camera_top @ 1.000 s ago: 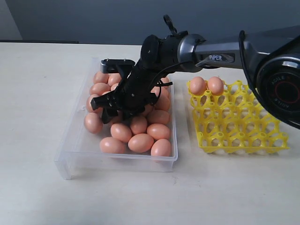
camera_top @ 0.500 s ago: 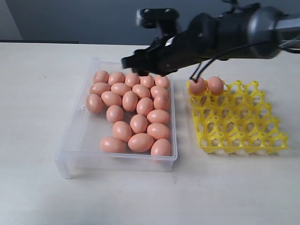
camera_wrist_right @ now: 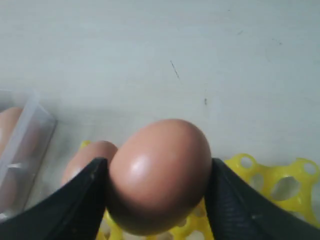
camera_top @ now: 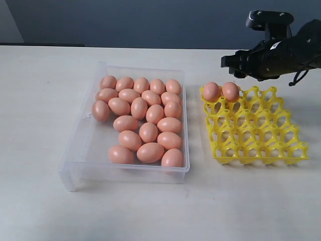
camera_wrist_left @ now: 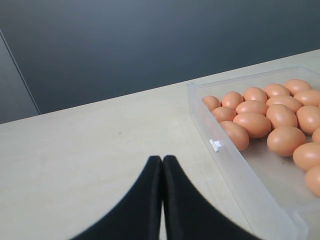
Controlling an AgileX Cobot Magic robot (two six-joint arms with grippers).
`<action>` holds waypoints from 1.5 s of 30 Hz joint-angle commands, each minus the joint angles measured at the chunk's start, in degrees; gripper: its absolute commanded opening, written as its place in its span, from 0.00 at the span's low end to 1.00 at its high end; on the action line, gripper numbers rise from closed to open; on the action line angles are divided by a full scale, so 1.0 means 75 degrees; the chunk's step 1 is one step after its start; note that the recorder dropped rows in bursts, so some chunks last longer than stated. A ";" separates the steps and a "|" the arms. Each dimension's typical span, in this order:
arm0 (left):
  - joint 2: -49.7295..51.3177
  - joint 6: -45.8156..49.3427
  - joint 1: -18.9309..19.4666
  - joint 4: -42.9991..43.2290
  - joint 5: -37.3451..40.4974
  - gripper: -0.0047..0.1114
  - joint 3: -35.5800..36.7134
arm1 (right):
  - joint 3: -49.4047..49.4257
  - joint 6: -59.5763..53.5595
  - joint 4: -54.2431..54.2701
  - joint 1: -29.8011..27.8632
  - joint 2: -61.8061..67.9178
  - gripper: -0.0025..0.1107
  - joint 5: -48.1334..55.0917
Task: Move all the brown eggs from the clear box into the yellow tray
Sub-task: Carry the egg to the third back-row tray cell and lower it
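held egg (camera_wrist_right: 159,175) is clamped between the fingers of the right tool (camera_wrist_right: 156,164). Its long axis looks to run along the fingers rather than across them, but which end is blunt I can't tell. It hangs above the far edge of the yellow tray (camera_top: 261,159), near the tray corner closest to the clear box (camera_top: 125,172). The egg itself is hidden in the exterior view. two seated eggs (camera_top: 211,91) stand upright side by side in the far-row cups at that corner. One shows just beside the held egg in the right wrist view, so they're the nearest things in the way. The other tray cups in view are open. The rest of the brown eggs (camera_top: 148,132), twenty-odd, lie on their sides in the box beside the tray, touching one another, long axes mixed. The near part of the box side farthest from the tray is bare floor. left tool (camera_wrist_left: 161,167) has its fingers pressed together on nothing, over bare table (camera_top: 45,90) on the box's side away from the tray. vs 1 s ago: the right tool was down among the eggs in the box and has since crossed to the tray. Tray count unchanged at two.
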 commanded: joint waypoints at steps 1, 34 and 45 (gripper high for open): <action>-0.0003 -0.0023 -0.0004 -0.0002 -0.0117 0.04 -0.0006 | 0.0456 -0.0042 -0.0214 -0.0130 -0.0088 0.02 -0.0907; -0.0003 -0.0023 -0.0004 -0.0002 -0.0117 0.04 -0.0006 | 0.1597 -0.0028 -0.0111 -0.0307 0.0873 0.02 -0.3600; -0.0003 -0.0023 -0.0004 -0.0002 -0.0102 0.04 -0.0006 | 0.1244 0.0334 -0.0878 -0.0307 0.1047 0.17 -0.3092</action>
